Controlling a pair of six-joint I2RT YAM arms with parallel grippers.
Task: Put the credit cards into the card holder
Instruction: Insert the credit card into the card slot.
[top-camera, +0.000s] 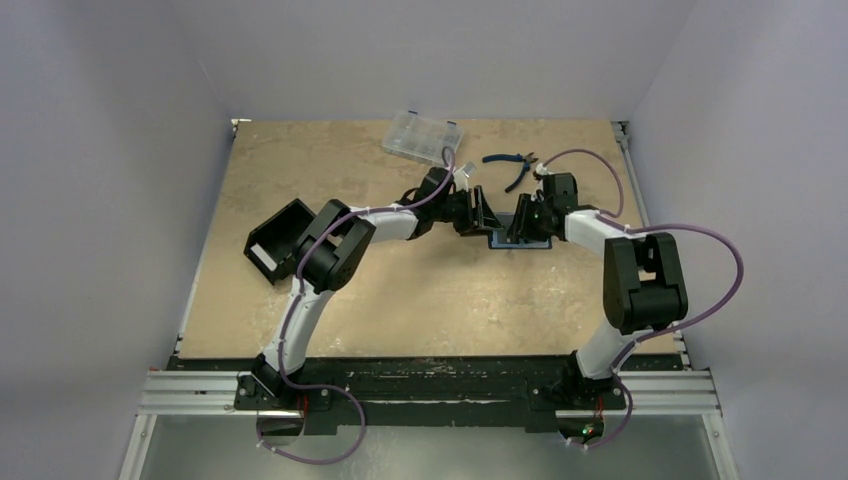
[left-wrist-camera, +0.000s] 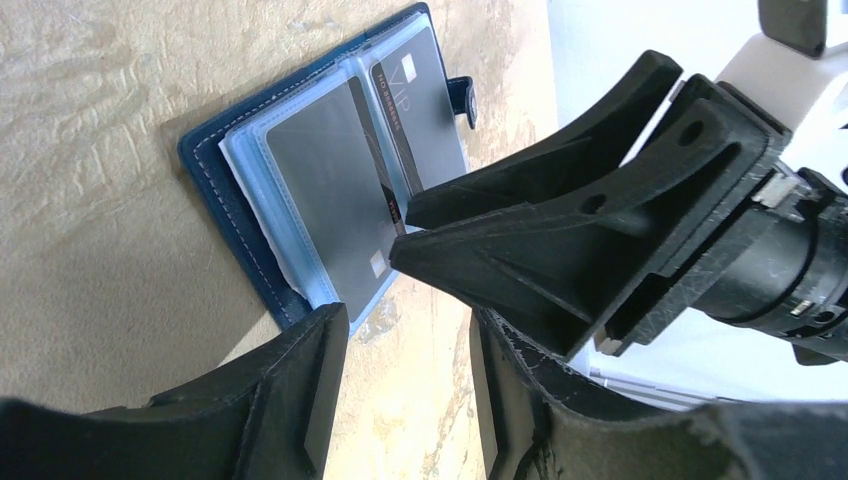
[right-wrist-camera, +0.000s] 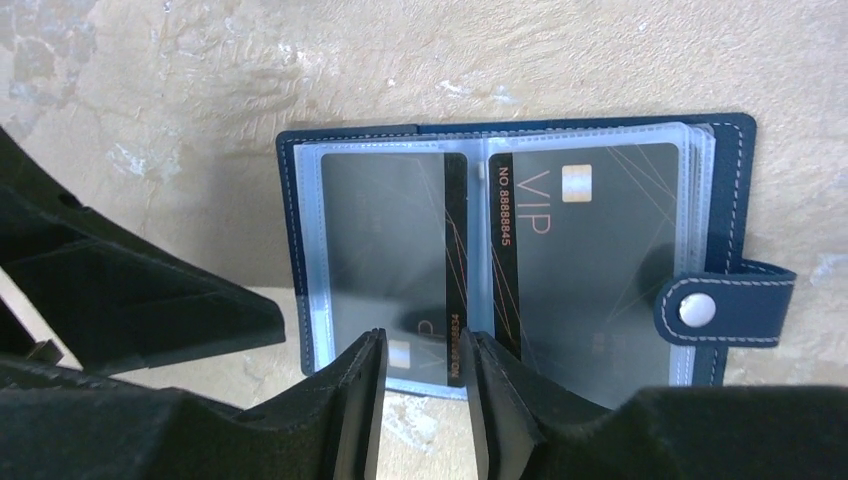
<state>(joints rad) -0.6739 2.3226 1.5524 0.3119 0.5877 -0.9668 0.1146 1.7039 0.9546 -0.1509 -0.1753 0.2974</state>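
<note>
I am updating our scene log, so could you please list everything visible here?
card holder: one, navy, lying open mid-table.
credit cards: two, grey, in its clear sleeves.
compartment case: one, clear, far edge.
pliers: one, blue-handled, right of the case.
box: one, black, left side.
table: one, tan.
left gripper: one, black, open, beside the holder.
right gripper: one, black, open, over the holder's edge.

Card holder (right-wrist-camera: 737, 150): navy leather-like cover, matt, pale stitching seen. Sleeves (right-wrist-camera: 312, 320): clear glossy plastic. Credit cards (right-wrist-camera: 600, 260): smooth, glossy grey. Stud (right-wrist-camera: 697, 310): shiny, metal-like. Table (right-wrist-camera: 200, 90): rough mottled board.
</note>
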